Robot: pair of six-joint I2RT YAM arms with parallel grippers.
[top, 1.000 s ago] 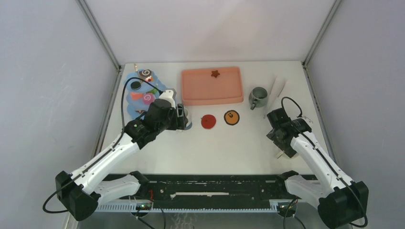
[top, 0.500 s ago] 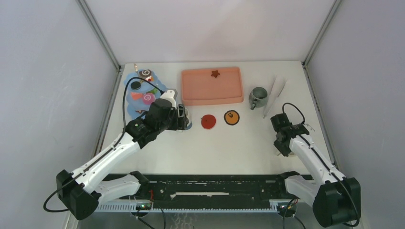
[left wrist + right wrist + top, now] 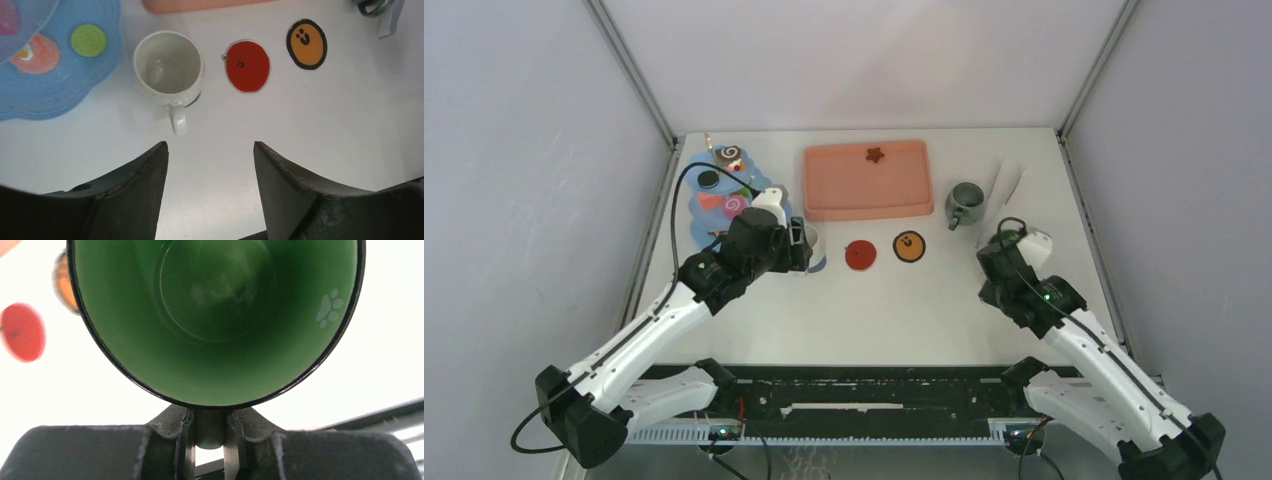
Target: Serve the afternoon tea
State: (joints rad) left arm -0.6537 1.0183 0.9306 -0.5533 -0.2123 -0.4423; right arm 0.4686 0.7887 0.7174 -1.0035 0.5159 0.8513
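In the right wrist view my right gripper (image 3: pixel 209 416) is shut on the handle of the green mug (image 3: pixel 215 315), whose empty inside faces the camera. In the top view my right gripper (image 3: pixel 1001 256) is near the table's right side and the arm hides the green mug. The cream mug (image 3: pixel 167 67) stands empty beside the blue dessert tower (image 3: pixel 55 80), its handle pointing toward my left gripper (image 3: pixel 210 147). That gripper is open and holds nothing. Swirl rolls (image 3: pixel 729 157) and pastries (image 3: pixel 735 206) lie on the tower (image 3: pixel 699 225). The grey mug (image 3: pixel 966 203) stands right of the tray.
The salmon-pink tray (image 3: pixel 869 185) at the back carries a brown star pastry (image 3: pixel 875 154). A red coaster (image 3: pixel 860 254) and an orange coaster (image 3: pixel 909 246) lie in front of it. The metal tongs (image 3: pixel 1006 185) lie at the far right.
The right gripper has shut on the green mug's handle, and the right arm has swung its wrist toward the far side. The left arm has drawn back slightly from the cream mug.
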